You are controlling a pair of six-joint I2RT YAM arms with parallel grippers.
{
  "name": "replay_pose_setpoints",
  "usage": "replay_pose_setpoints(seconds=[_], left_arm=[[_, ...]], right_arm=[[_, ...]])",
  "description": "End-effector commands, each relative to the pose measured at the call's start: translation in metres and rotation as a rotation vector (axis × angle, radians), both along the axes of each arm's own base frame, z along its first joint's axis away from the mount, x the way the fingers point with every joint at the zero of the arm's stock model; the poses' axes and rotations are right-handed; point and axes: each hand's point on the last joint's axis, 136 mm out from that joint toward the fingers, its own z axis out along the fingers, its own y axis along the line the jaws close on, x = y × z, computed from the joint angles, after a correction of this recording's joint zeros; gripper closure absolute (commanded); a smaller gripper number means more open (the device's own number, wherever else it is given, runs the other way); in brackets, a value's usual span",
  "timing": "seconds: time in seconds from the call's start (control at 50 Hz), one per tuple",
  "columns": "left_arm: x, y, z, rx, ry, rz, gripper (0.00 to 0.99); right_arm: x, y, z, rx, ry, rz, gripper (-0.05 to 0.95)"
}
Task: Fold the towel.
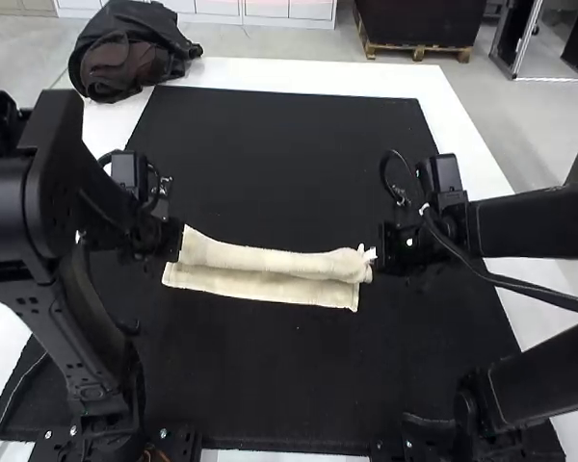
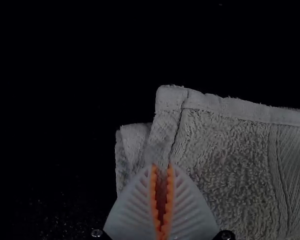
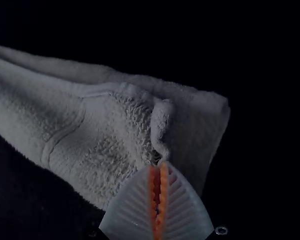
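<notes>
Towel mid-mat, partly folded into a left-to-right strip, left claw and right claw each nearly closed, pinching cloth at its own end; the near layer sticks out, so laying down, squaring and probably another fold remain.

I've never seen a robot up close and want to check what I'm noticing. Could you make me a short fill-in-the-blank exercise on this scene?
The towel lies over a mat coloured ____.
On the left gripper, the fingers carry pads coloured ____.
With the right gripper included, ____ grippers pinch the towel.
A dark bundle lies near the mat's far ____ corner.

Missing words: black; orange; two; left.
</notes>
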Motion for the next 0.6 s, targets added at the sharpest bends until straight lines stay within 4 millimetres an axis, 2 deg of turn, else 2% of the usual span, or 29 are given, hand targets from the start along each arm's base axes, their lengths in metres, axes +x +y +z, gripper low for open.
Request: replay_pose_setpoints(seconds=[0.0,0.4,0.46,0.52,0.58], left_arm=[[-0.001,0.007,0.003,0.028,-0.022,0.010,0.970],[-0.008,0.010,-0.005,0.061,-0.029,0.014,0.969],[-0.008,0.011,-0.004,0.070,-0.034,0.019,0.938],[-0.008,0.014,-0.004,0.093,-0.034,0.015,0.790],[-0.008,0.016,-0.004,0.108,-0.033,0.017,0.633]], right_arm=[[0.002,-0.001,0.006,0.008,-0.023,-0.002,0.92],[-0.011,-0.006,-0.029,-0.044,0.064,0.032,0.91],[-0.011,-0.008,-0.032,-0.053,0.073,0.027,0.81],[-0.011,-0.010,-0.035,-0.067,0.073,0.022,0.64],[-0.009,-0.010,-0.034,-0.067,0.064,0.018,0.53]])
